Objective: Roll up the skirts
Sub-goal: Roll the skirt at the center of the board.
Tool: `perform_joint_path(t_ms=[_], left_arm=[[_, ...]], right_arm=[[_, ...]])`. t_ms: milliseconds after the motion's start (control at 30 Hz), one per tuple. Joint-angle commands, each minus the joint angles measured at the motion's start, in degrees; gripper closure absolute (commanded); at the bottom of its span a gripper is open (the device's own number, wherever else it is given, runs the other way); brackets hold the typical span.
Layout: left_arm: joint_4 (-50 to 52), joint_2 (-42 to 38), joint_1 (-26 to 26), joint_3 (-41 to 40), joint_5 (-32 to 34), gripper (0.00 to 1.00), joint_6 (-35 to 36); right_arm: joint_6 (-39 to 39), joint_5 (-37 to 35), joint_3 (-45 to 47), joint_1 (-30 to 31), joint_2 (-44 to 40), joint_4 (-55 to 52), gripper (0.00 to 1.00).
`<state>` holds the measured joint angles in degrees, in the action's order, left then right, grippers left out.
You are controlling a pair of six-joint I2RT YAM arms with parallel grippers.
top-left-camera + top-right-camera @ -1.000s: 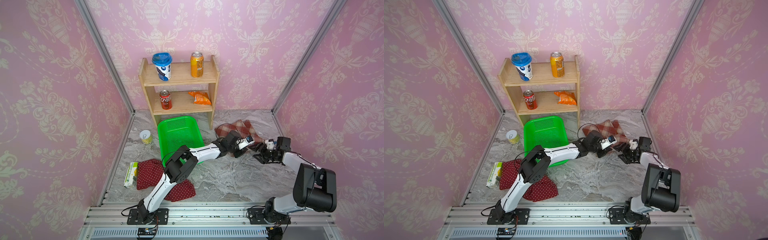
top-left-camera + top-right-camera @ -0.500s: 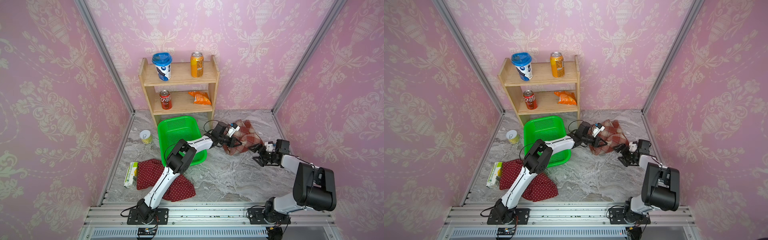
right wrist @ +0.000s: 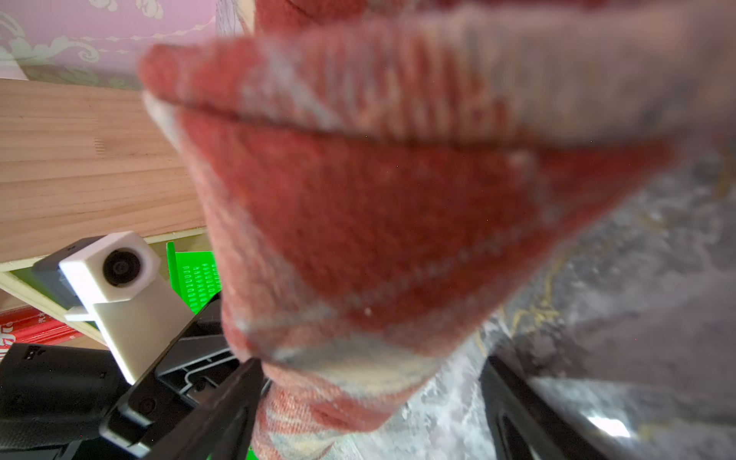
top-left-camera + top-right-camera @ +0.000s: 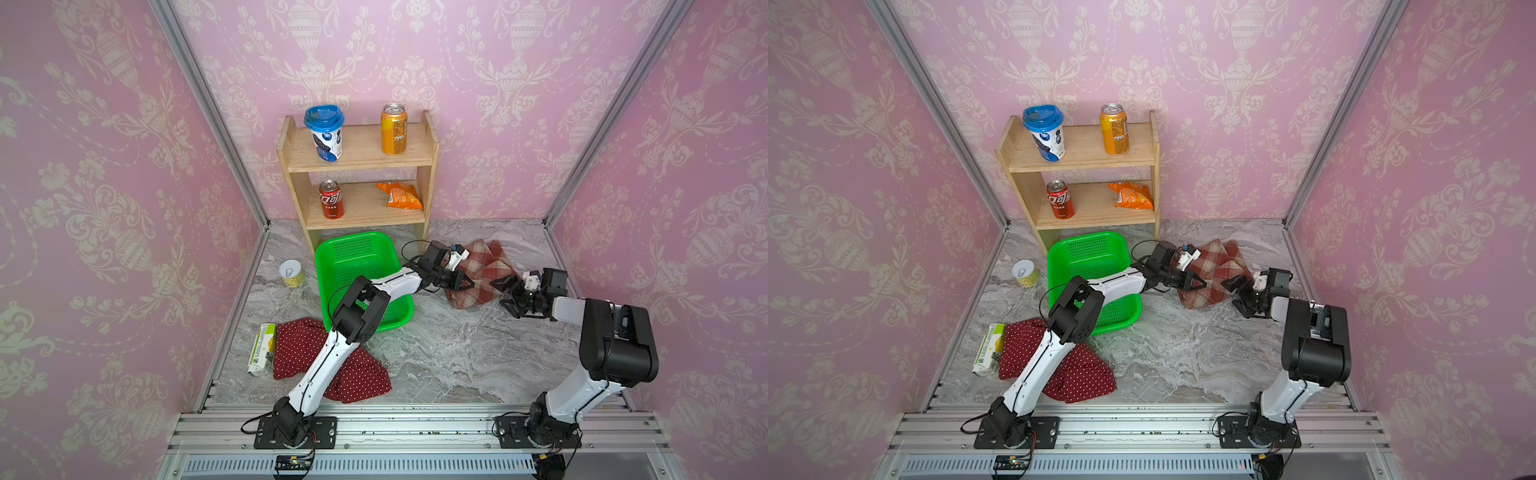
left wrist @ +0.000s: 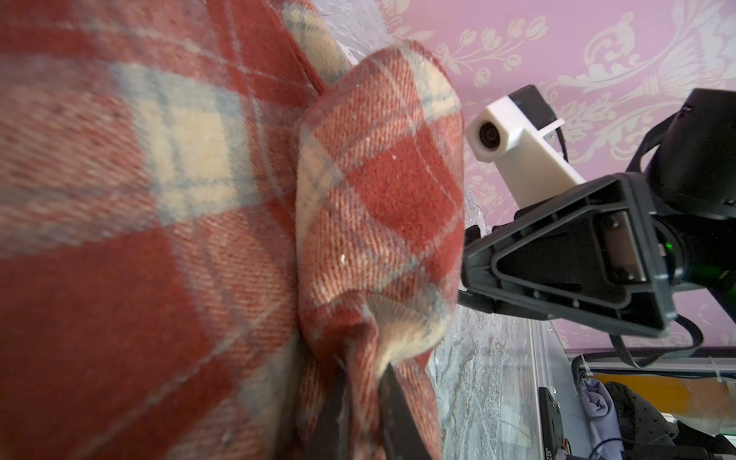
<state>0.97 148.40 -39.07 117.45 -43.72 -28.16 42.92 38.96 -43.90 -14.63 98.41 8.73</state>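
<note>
Pink damask walls (image 4: 124, 208) close in a grey marbled tabletop (image 4: 436, 353), and the green basket (image 4: 357, 257) standing in front of the wooden shelf (image 4: 365, 145) serves as the landmark. The plaid skirt (image 4: 482, 270) lies bunched on the table just to the right of the basket, on its far-right side towards the back wall. The left arm reaches across the basket so that the left gripper (image 4: 467, 284) meets the skirt's basket-side edge. In the left wrist view its fingers (image 5: 394, 402) are clamped on a pinched ridge of the thick wool, with a rounded fold bulging up beyond them. That hold probably pins the loose layers while the start of a roll is formed. The right gripper (image 4: 503, 294) comes in from the side of the skirt away from the basket, level with the table. Its jaws are spread wide and grip nothing. In the right wrist view a hanging corner of the cloth sits between the two fingers (image 3: 235, 402), so it looks posed to take the opposite edge. The polka-dot skirt (image 4: 365, 378) lies flat and unrolled at the basket's near-left corner, partly under the left arm, and no gripper holds it. Both rolls seem yet to be made.
</note>
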Motion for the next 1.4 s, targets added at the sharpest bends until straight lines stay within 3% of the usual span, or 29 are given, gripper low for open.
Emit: perform_joint_path(t_ms=[0,200,300,500,600,667,733,900,1033,1133,1200,1367], left_arm=[[15.5,4.2,0.6,2.9,7.3,0.87,6.1],[25.3,8.1,-0.3,10.8,10.1,0.83,10.8],[27.5,9.2,-0.5,12.9,11.3,0.78,11.8],[30.3,9.4,-0.9,15.0,13.9,0.63,15.2],[29.3,5.1,-2.3,12.0,17.7,0.49,19.7],[24.5,0.3,-3.5,6.7,20.2,0.30,22.6],[17.2,-5.6,-4.9,-0.7,23.8,0.17,25.8],[-5.1,-18.0,-7.2,-20.5,28.3,0.01,34.0],[-19.9,-24.5,-11.9,-33.6,33.0,0.01,46.7],[-32.3,-27.8,-14.8,-41.8,34.1,0.01,51.3],[-35.2,-28.9,-16.2,-43.7,32.9,0.01,53.0],[-31.1,-26.6,-19.5,-40.9,34.2,0.01,57.5]], right_arm=[[0.5,-4.9,-0.6,1.6,3.7,-1.4,0.14],[-0.6,-7.5,-3.6,4.5,7.9,-2.2,0.20],[-0.6,-8.5,-4.3,5.1,8.9,-1.9,0.29],[-2.2,-9.2,-6.3,5.5,8.7,-5.4,0.83],[-2.8,-9.5,-6.6,5.7,7.1,-7.3,0.95],[-3.5,-9.3,-7.0,5.6,6.0,-9.2,1.00],[-4.3,-9.2,-7.5,5.7,4.3,-11.7,1.00],[-6.6,-8.9,-8.2,5.5,0.1,-19.1,1.00],[-6.6,-6.4,-6.6,4.3,-2.1,-20.5,1.00],[-6.5,-5.5,-5.3,3.3,-2.9,-20.7,1.00],[-6.4,-4.4,-4.4,2.5,-3.4,-20.4,1.00],[-6.3,-3.3,-3.1,1.2,-5.4,-20.7,1.00]])
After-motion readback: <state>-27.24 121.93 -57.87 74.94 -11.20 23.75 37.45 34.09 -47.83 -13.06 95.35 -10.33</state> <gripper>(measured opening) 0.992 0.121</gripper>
